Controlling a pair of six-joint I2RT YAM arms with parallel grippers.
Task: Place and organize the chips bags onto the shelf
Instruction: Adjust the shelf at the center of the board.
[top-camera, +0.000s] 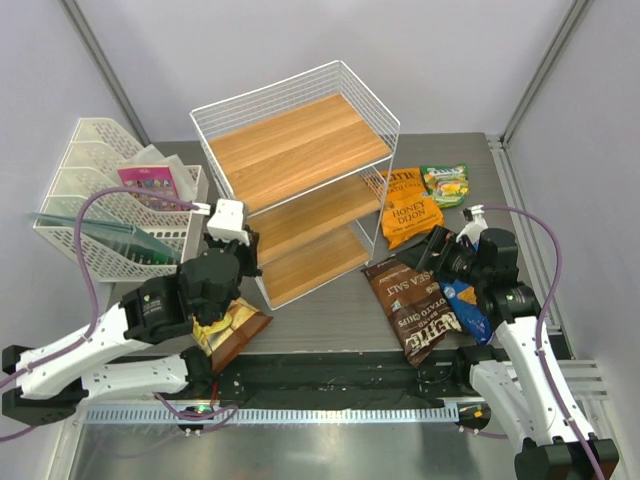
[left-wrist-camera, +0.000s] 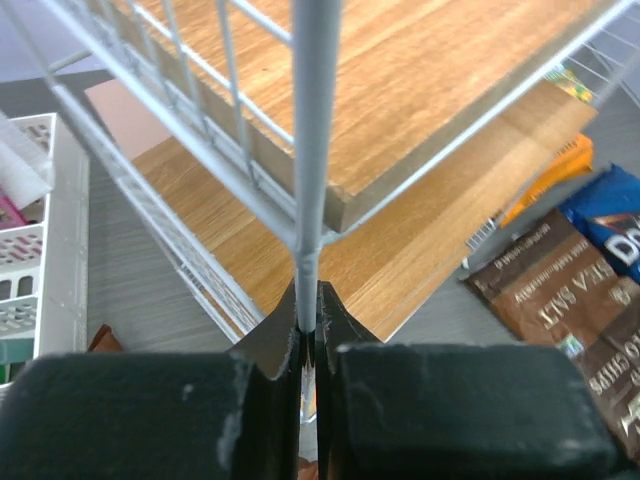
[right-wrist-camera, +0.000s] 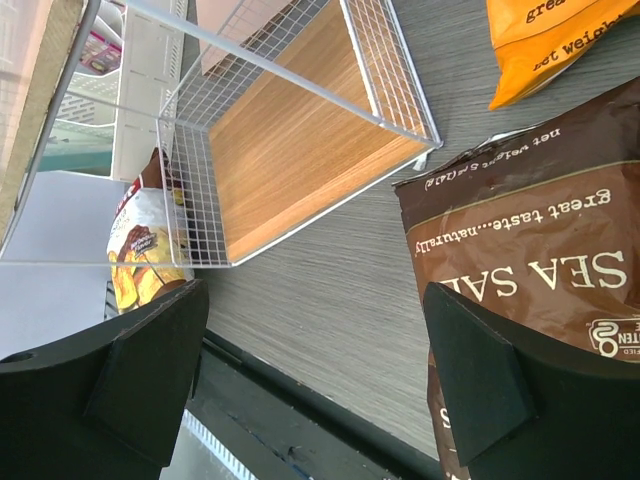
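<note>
The left gripper (left-wrist-camera: 308, 318) is clamped on a thin white wire post of the shelf (left-wrist-camera: 420, 80), smooth wooden boards just ahead. The right gripper (right-wrist-camera: 315, 372) gapes over the grey table (right-wrist-camera: 330, 290), with the crinkly brown Sea Salt bag (right-wrist-camera: 540, 250) beside one finger.

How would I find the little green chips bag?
Find the tall white wire shelf with wooden boards. On the tabletop to its right lies the orange Honey Dijon bag. Just beyond that, toward the far edge, sits the small green-yellow bag, the only green one.
</note>
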